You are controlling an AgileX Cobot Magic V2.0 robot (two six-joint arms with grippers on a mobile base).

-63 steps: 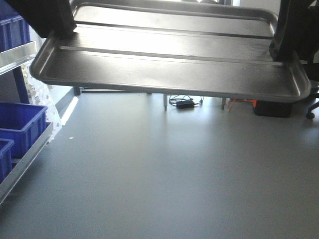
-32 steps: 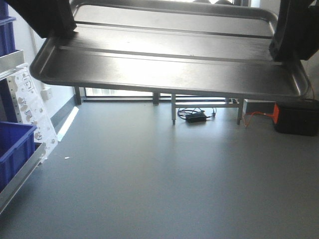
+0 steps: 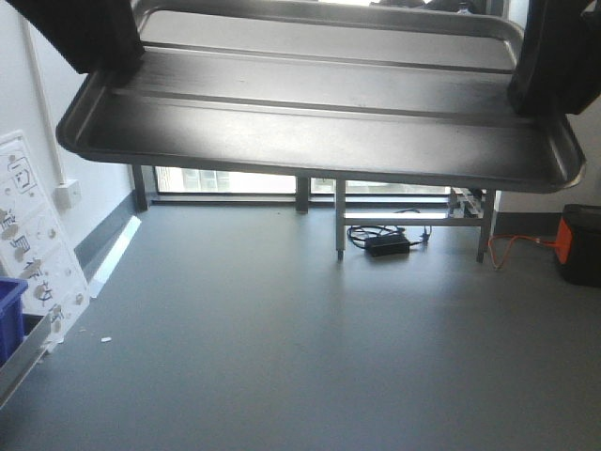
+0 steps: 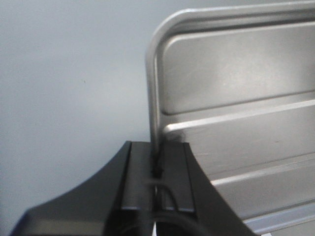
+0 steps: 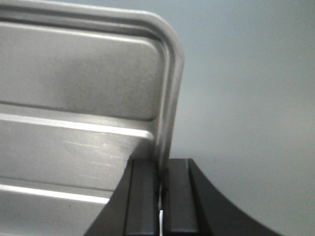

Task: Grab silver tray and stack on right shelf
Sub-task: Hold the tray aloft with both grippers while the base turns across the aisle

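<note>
The silver tray point(image 3: 319, 122) hangs level across the top of the front view, shiny, with two long ridges on its floor. My left gripper point(image 3: 115, 68) is shut on its left short rim and my right gripper point(image 3: 531, 98) on its right short rim. In the left wrist view the left gripper point(image 4: 156, 147) pinches the thin upright rim of the tray point(image 4: 236, 73) between black pads. The right wrist view shows the same for the right gripper point(image 5: 161, 164) on the tray point(image 5: 78, 78). The right shelf is out of view.
Grey floor lies below the tray. At the left edge stand a white slanted roller panel point(image 3: 33, 235) and a blue bin corner point(image 3: 7, 315). By the far wall are a low metal frame point(image 3: 413, 218), a black adapter with cables point(image 3: 387, 244) and an orange-black box point(image 3: 577, 246).
The tray stays fixed in both grippers. The background has shifted: the blue bins slid out to the left, and the frame, adapter and orange box moved lower and rightward.
</note>
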